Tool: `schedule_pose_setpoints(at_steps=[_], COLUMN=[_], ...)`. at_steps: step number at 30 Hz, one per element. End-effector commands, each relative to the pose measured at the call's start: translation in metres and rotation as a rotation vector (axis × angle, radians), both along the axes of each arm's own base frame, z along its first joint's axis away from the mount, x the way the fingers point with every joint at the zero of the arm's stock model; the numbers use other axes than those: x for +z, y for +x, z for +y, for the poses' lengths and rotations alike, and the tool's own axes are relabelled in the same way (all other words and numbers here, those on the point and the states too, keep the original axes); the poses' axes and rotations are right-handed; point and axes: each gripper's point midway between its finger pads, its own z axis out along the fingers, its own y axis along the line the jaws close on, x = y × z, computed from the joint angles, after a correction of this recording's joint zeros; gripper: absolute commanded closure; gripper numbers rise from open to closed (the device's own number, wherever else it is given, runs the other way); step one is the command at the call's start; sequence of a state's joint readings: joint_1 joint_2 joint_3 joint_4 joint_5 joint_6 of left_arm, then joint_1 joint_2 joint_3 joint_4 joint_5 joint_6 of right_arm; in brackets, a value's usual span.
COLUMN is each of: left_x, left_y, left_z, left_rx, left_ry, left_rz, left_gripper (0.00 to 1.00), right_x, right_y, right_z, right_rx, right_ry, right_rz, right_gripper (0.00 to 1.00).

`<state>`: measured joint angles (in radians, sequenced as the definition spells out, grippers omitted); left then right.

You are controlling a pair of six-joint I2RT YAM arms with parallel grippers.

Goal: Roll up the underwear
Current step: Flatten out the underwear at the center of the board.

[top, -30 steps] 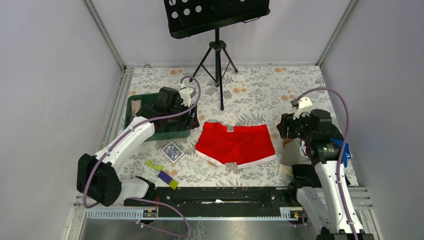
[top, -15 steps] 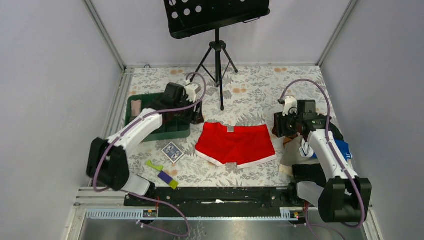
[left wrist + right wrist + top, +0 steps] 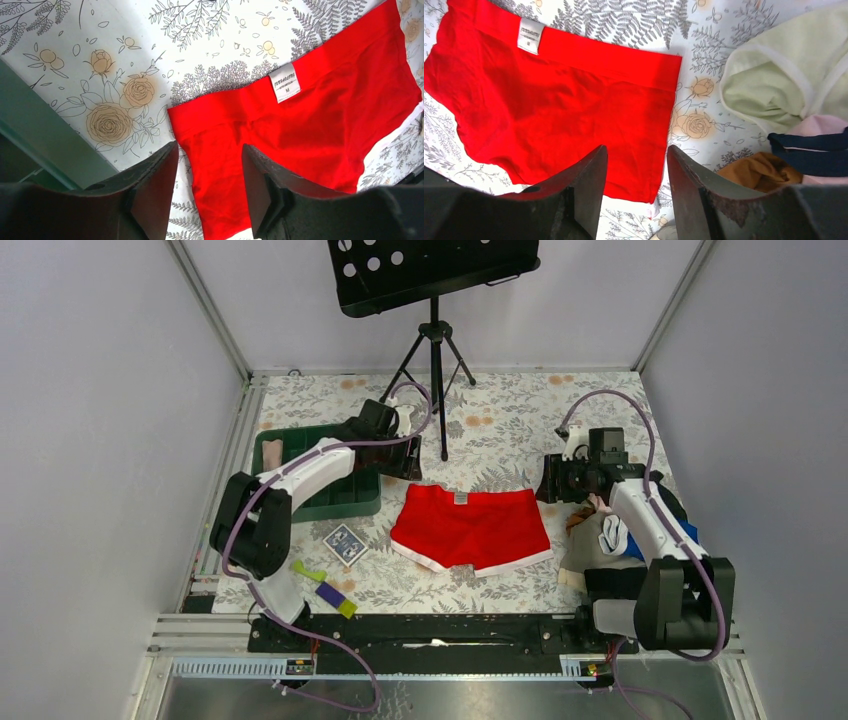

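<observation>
The red underwear [image 3: 472,527] lies flat on the floral table, its waistband with a white label toward the back and white trim along the leg edges. It fills much of the left wrist view [image 3: 310,130] and the right wrist view [image 3: 559,105]. My left gripper [image 3: 412,468] is open and empty above the underwear's back left corner [image 3: 210,150]. My right gripper [image 3: 548,486] is open and empty above its back right corner [image 3: 636,150]. Neither gripper touches the cloth.
A green tray [image 3: 330,503] sits left of the underwear. A pile of other clothes [image 3: 615,540] lies at the right, close to my right arm. A small patterned card [image 3: 344,543] and coloured blocks [image 3: 326,588] lie near the front left. A music stand [image 3: 436,360] is at the back.
Both arms have swung inward toward the underwear: the left gripper moved right from over the green tray, and the right gripper moved slightly left. The underwear has not moved.
</observation>
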<state>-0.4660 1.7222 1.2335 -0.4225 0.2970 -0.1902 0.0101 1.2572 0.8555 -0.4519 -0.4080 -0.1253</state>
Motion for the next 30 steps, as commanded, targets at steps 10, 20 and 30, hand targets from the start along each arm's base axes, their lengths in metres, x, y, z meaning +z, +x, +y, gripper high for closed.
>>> schedule_pose_setpoints(at_steps=[10,20,30], left_x=[-0.017,-0.045,-0.066], left_y=[0.017,0.03,0.039], left_z=[-0.011,-0.005,0.002], left_rx=[0.056,0.064,0.108], left_ry=[-0.013,0.033,0.085], left_rz=[-0.017,0.029,0.059], left_gripper=[0.43,0.45,0.52], right_x=[-0.025,-0.049,-0.074], right_y=[0.028,0.052,0.056], right_z=[0.002,-0.003,0.006], right_rx=[-0.002,0.038,0.131], right_ry=[0.016,-0.029,0.011], right_rz=[0.075,0.103,0.224], right_gripper=[0.47,0.53,0.51])
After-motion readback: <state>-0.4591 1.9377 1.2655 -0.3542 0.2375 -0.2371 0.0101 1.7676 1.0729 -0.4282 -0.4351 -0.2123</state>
